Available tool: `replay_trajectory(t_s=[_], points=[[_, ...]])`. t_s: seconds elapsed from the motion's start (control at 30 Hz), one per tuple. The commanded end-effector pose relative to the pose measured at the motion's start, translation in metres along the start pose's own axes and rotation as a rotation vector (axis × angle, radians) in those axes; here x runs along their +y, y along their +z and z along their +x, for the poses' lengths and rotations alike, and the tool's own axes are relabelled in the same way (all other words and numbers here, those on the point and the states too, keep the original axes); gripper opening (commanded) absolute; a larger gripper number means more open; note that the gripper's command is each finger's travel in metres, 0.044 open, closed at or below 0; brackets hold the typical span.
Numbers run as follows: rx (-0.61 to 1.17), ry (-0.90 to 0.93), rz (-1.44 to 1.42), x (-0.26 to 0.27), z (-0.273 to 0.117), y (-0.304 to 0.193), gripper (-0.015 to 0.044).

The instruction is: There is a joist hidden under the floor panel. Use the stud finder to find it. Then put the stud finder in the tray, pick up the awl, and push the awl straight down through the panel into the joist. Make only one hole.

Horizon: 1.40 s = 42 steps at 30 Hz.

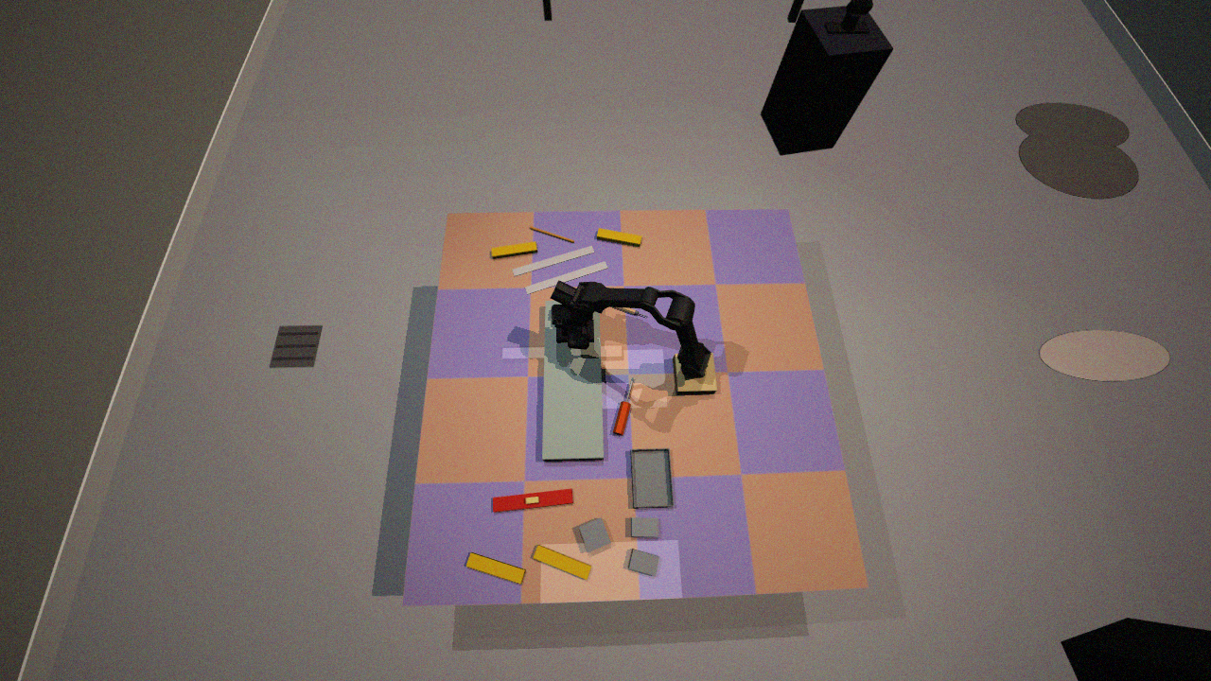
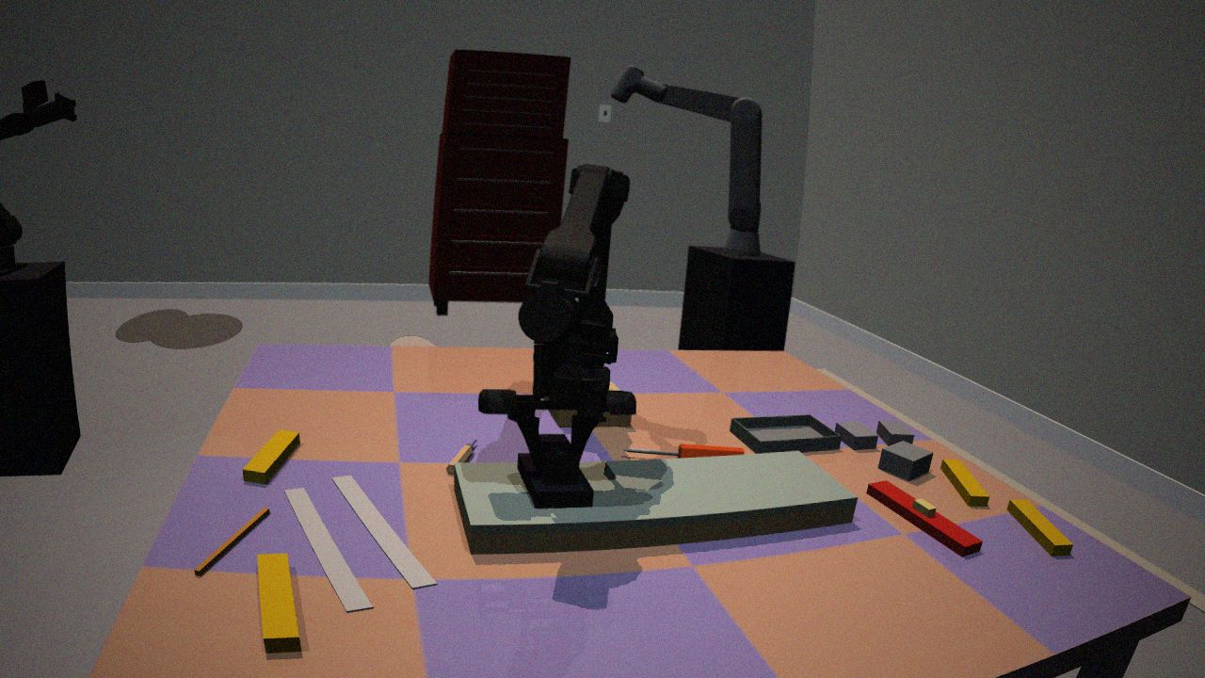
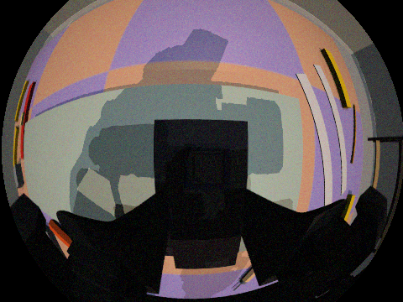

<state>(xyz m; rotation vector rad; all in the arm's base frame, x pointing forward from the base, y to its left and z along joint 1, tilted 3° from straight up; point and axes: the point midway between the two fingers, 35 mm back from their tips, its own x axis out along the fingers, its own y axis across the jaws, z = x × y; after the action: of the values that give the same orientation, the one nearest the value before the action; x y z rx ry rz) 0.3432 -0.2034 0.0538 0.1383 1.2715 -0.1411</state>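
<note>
Gripper closed on the black stud finder, one finger either side, pointing down. Stud finder is low over the pale green floor panel, toward the end near two white strips; cannot tell whether it touches. From above, the gripper mostly hides it.

Beside the panel, on the arm-base side, two slim tools lie flat: one red-handled, one tan-handled. Cannot say for certain which is the awl. Neither is in the gripper.

Grey tray sits past the panel's far end; stud finder is outside it. Three grey blocks near the tray. Red level lies beyond that same end of the panel, well apart from the gripper.
</note>
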Motion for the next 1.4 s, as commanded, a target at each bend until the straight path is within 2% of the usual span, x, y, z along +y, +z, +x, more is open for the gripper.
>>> replay_trajectory(t_s=[0.0,1.37], points=[[0.0,0.009,-0.002,0.017,0.0,0.0,0.0],[-0.001,0.02,0.001,0.139,-0.001,0.0,0.0]])
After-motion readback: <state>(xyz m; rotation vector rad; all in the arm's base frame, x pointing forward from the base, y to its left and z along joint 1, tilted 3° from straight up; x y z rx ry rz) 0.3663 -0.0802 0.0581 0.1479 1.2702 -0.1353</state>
